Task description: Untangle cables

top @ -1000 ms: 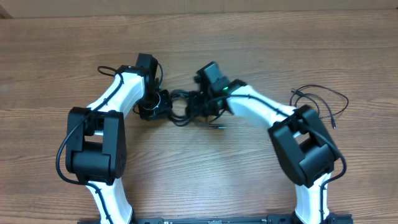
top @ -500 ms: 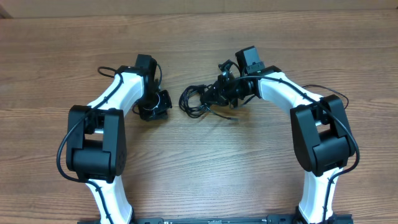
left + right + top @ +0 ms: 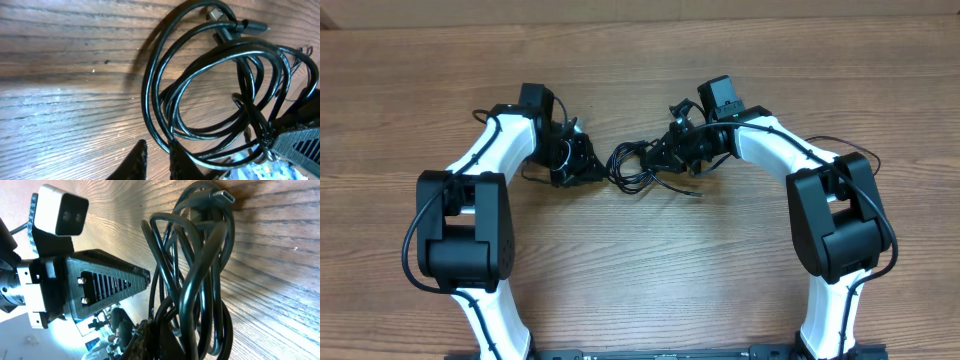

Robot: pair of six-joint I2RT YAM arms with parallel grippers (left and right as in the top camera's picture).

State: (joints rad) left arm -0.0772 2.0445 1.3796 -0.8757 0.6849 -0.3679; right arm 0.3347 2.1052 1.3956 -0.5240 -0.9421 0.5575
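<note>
Overhead view: the left gripper [image 3: 586, 163] has swung in to the 9 o'clock edge of the cables [image 3: 632, 166], jaws slightly parted and empty, apparently poised to take a strand. The right gripper [image 3: 672, 152], pinched on the bundle's 3 o'clock side, holds it toward 12 o'clock of the table [image 3: 640, 280] centre. The glossy black loops are tightly interlaced.

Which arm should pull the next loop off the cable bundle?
Left. The right gripper is clamped on the cables; the left gripper is free and next to their loops.
</note>
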